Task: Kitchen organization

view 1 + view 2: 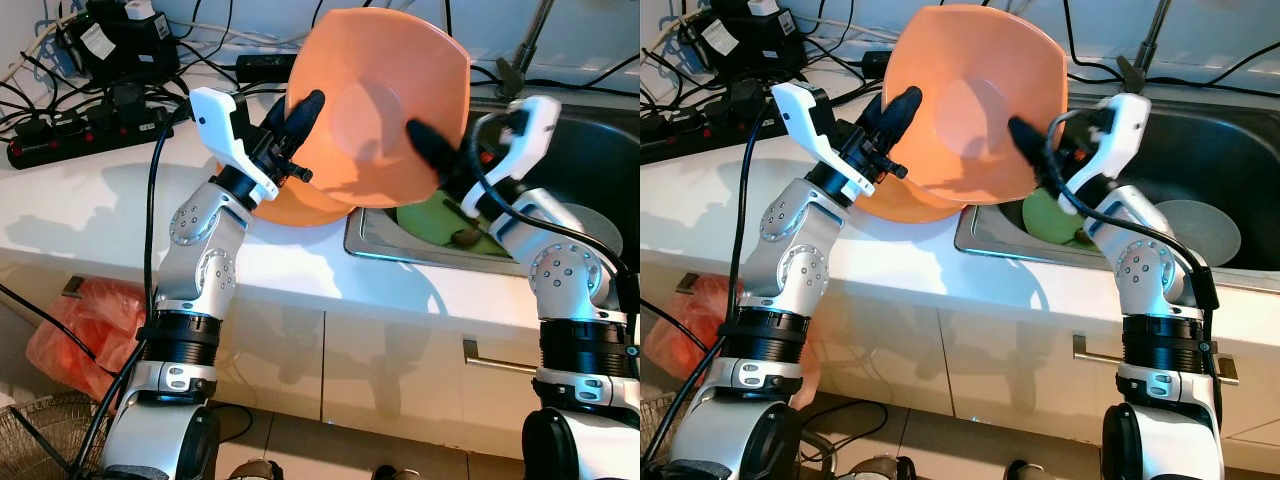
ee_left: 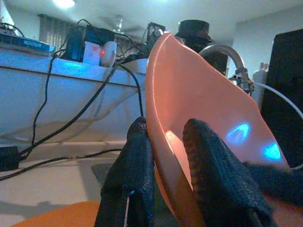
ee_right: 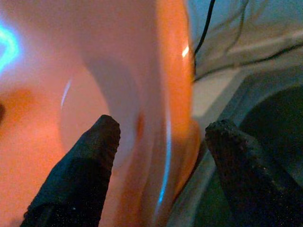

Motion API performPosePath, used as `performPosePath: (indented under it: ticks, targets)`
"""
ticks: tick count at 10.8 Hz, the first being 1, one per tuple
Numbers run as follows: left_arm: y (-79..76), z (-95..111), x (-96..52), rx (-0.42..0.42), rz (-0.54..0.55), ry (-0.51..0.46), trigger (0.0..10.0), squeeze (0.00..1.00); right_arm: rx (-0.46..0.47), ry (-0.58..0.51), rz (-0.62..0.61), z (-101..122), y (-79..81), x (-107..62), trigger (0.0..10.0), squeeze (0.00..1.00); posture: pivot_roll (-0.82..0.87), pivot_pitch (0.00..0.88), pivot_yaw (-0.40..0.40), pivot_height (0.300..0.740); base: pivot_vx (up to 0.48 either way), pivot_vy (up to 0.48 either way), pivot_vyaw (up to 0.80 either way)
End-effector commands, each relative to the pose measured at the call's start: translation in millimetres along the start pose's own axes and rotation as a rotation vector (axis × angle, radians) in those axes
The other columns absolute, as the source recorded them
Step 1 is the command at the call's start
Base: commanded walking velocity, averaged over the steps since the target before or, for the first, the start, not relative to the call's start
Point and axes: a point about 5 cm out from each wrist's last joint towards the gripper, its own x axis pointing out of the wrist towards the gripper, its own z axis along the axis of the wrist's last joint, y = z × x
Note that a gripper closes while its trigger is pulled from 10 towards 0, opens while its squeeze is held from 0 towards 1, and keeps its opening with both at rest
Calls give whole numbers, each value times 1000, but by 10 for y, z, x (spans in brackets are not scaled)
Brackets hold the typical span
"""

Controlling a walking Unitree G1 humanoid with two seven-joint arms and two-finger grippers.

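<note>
Bowl (image 1: 385, 100) above counter (image 1: 100, 200), beside sink (image 1: 590, 170)

Raised orange bowl (image 1: 385, 100) blocks the sink (image 1: 600, 160); cables (image 1: 60, 90) crowd the counter's back

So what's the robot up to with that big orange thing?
It is holding a large orange bowl up on edge over the white counter, right by the sink. The left claw pinches the bowl's rim, one finger on each side. The right claw straddles the opposite rim with its fingers apart. A second orange dish lies on the counter beneath.
</note>
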Motion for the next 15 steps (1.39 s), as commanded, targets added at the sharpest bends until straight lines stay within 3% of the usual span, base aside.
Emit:
performPosePath:
  ticks: [1,8,9,12,13,14,15]
  targets:
    - [-59,107,38,6,-40,-45,0,0,-5,19,13,22,43,2,0,0,5,90,28,740,0,0,0]
    - [-52,64,19,-11,-22,-17,0,0,7,93,-20,-24,-10,-38,0,0,7,86,26,740,0,0,0]
    - [-51,39,21,-3,-13,0,10000,0,6,94,-20,-30,-7,-35,0,0,7,82,26,740,0,0,0]
    - [-28,45,27,33,10,6,10000,16,6,96,-31,-46,-12,-41,0,0,6,81,25,740,0,0,0]
    - [-10,49,28,21,20,8,10000,404,6,92,-43,-44,-26,-39,0,0,6,80,25,740,0,0,0]
    - [-18,27,23,-5,18,14,10000,1000,8,91,-44,-43,-26,-34,0,0,6,79,24,740,0,0,0]
    - [-54,-6,16,-37,0,23,10000,1000,10,91,-44,-46,-19,-26,0,0,6,80,22,740,0,0,0]
